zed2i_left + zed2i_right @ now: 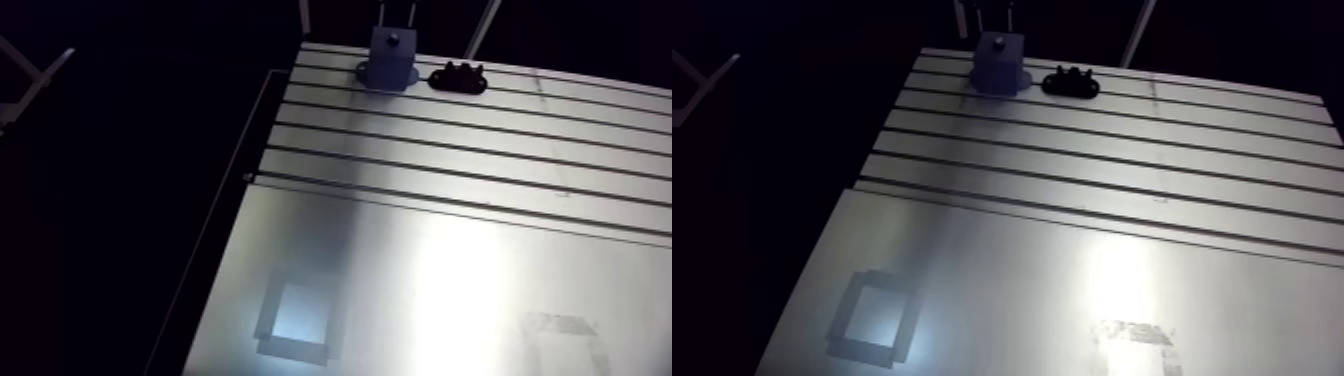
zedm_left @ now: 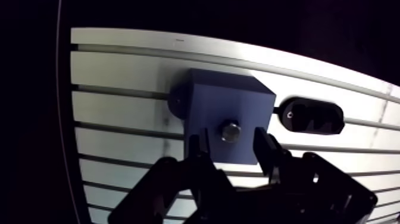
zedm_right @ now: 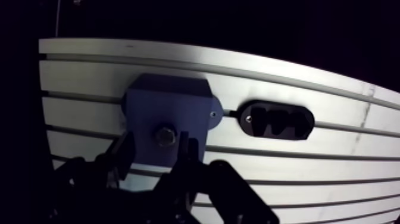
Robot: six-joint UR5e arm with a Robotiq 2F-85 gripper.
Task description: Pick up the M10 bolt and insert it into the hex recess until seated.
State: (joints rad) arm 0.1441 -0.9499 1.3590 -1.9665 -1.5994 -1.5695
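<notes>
The bolt [image 2: 231,131] sits upright in the top of the blue block [image 2: 220,98], hex head up and shank hidden, seen end-on. The end effector [image 2: 231,142] straddles it with fingers apart, clear of the head. A black holder [image 2: 312,116] lies beside the block on the tabletop [image 1: 450,250].

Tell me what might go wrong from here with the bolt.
The bolt stands in the blue block with its head showing; whether it is seated cannot be told, so it may be left proud.
The gripper is open astride the head; lifting off askew, a finger could nudge the bolt.
The black oval part lies close beside the block and might be clipped.
</notes>
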